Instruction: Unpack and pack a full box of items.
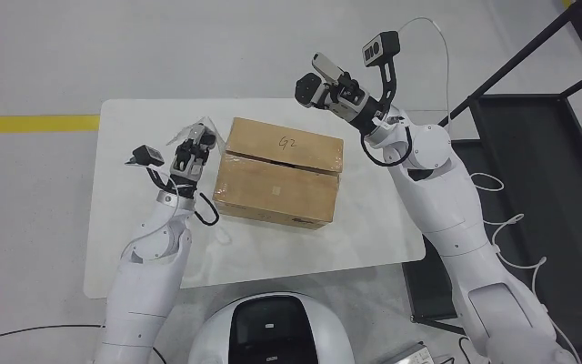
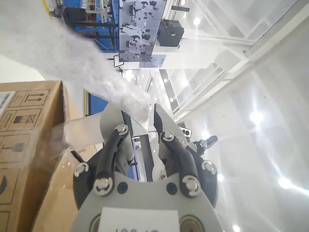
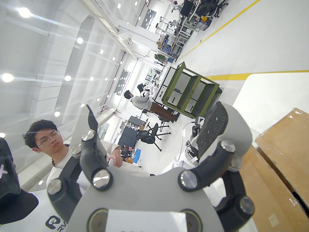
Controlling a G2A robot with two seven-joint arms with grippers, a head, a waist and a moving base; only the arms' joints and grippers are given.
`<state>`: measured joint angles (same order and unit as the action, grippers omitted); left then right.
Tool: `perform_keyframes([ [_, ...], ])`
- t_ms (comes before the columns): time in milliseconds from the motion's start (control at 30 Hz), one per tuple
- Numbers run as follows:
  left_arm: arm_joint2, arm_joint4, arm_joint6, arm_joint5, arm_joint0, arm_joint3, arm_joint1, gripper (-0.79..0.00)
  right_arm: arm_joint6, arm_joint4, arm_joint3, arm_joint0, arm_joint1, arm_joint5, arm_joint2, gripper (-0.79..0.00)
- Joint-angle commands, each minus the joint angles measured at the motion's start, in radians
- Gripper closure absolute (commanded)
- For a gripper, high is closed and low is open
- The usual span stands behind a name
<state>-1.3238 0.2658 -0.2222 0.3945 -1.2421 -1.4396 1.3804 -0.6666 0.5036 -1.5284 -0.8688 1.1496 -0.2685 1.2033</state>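
A brown cardboard box (image 1: 277,177) lies on the white table (image 1: 136,237), its top flaps closed along the middle seam. My left gripper (image 1: 195,146) sits at the box's left end, partly open around a strip of clear tape (image 2: 96,73). The strip runs from the box's side (image 2: 24,126) up between the fingers (image 2: 142,117) and beyond. My right gripper (image 1: 327,84) hovers above the box's far right corner, open and holding nothing. In the right wrist view its fingers (image 3: 213,126) stand wide apart beside the box edge (image 3: 277,158).
A dark metal rack (image 1: 527,127) stands just off the table's right side. A yellow line (image 1: 45,123) crosses the floor on the left. Bare table surface lies in front of the box and to its left.
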Motion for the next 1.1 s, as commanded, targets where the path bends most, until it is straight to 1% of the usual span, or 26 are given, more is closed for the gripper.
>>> perform_keyframes([
  [0,-0.001,-0.015,0.0,0.009,0.002,-0.004,-0.001,-0.148,0.0,0.0,0.0,0.0,0.0,0.0,0.0,-0.785],
  [133,0.005,-0.031,-0.024,0.017,0.007,-0.018,-0.001,-0.166,0.0,0.0,0.0,0.0,0.0,0.0,0.0,-0.785],
  [300,0.028,-0.066,-0.087,0.024,0.008,-0.021,-0.003,-0.197,0.0,0.0,0.0,0.0,0.0,0.0,0.0,-0.785],
  [533,0.069,-0.125,-0.138,0.029,0.002,-0.006,-0.004,-0.206,0.0,0.0,0.0,0.0,0.0,0.0,0.0,-0.785],
  [600,0.077,-0.131,-0.142,0.034,0.003,0.002,-0.003,-0.194,0.0,0.0,0.0,0.0,0.0,0.0,0.0,-0.785],
  [700,0.086,-0.138,-0.138,0.039,0.007,0.012,-0.002,-0.194,-0.009,-0.027,-0.003,-0.023,-0.005,0.036,0.015,-0.785],
  [800,0.094,-0.141,-0.137,0.042,0.009,0.02,-0.002,-0.197,-0.087,-0.087,-0.016,-0.053,-0.022,0.127,0.05,-0.785],
  [967,0.097,-0.163,-0.141,0.051,0.016,0.023,-0.003,-0.191,-0.1,-0.063,-0.069,-0.143,-0.043,0.272,0.148,-0.785],
  [1067,0.099,-0.222,-0.16,0.075,0.023,0.022,-0.007,-0.194,-0.102,-0.058,-0.075,-0.148,-0.044,0.28,0.152,-0.785],
])
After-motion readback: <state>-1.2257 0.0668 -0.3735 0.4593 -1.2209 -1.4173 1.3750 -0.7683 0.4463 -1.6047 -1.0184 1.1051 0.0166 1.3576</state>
